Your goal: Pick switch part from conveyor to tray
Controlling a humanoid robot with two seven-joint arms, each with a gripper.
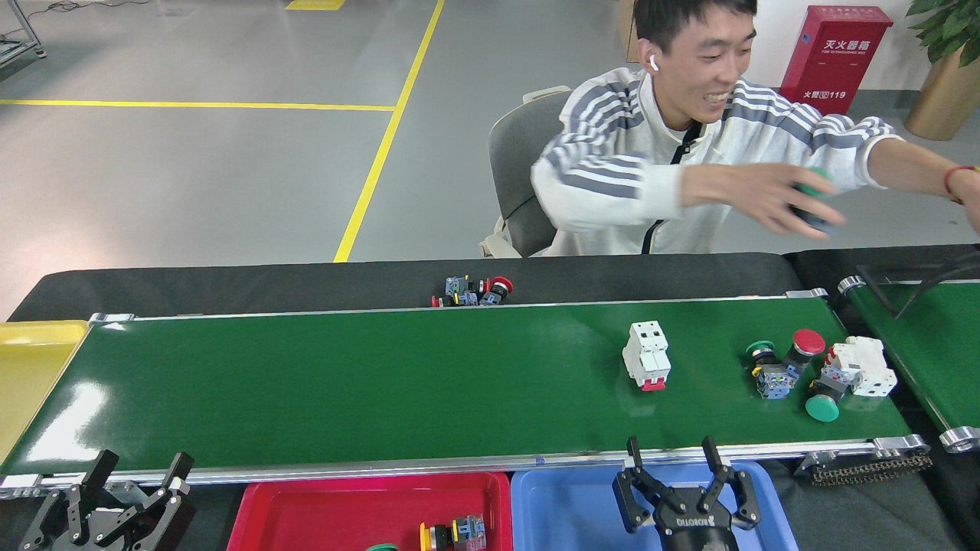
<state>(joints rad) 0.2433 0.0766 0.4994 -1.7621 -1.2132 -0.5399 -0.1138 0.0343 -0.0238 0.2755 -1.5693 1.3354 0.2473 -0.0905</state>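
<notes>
**Two switches in red tray, more still riding the conveyor**

Progress, judged from how things lie: partly done. A yellow-capped switch part sits in the red tray, at 6 o'clock of the frame, w/ a bit of green cap just beside it at the bottom edge. The blue tray next to it looks bare where visible.

Left to do: several parts remain on the conveyor. A white breaker stands mid-belt at approx. 3 o'clock from belt centre. Further toward 3 o'clock, a cluster: green-cap switch, red-cap switch, a second green-cap switch and another white breaker, all touching or nearly so, near the belt's right end roller.

Right hand hovers over the blue tray's far rim, fingers spread apart, holding nothing; the white breaker lies at its 11 o'clock, well within the belt. Left hand waits at 7 o'clock, off the belt's near rail, fingers also apart and empty.

Off the belt, a small heap of spare switches rests on the black tabletop at 12 o'clock. The person behind it reaches toward 3 o'clock w/ a green-capped item in a blurred hand. The yellow bin at 9 o'clock shows no parts.

Next pick is likely the white breaker or the cluster.
</notes>
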